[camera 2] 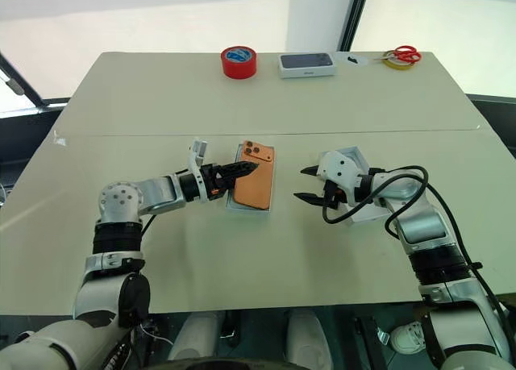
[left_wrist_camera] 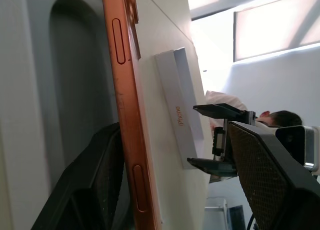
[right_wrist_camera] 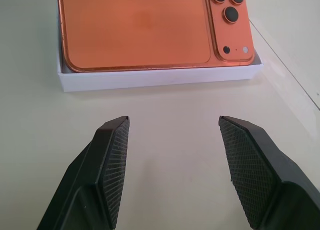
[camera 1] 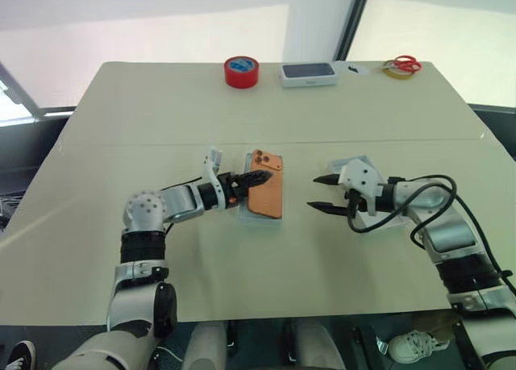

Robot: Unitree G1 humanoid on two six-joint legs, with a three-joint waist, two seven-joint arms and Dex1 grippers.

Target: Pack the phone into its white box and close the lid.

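The orange phone (camera 1: 266, 194) lies camera side up in the shallow white box (right_wrist_camera: 150, 78) at the table's middle. My left gripper (camera 1: 258, 177) reaches in from the left over the phone's left long edge. It is open, and its fingers (left_wrist_camera: 265, 175) stand wide apart with the phone's button edge (left_wrist_camera: 125, 115) between them, close to one finger. To the right of the box, my right gripper (camera 1: 314, 193) is open and empty, a short gap away. The white lid (left_wrist_camera: 180, 109) lies on the table behind and under my right hand.
Along the far edge stand a red tape roll (camera 1: 242, 71), a closed white box with a dark top (camera 1: 308, 73), and red-handled scissors on a yellow tape ring (camera 1: 401, 66). A seam (camera 1: 161, 142) crosses the table behind the phone.
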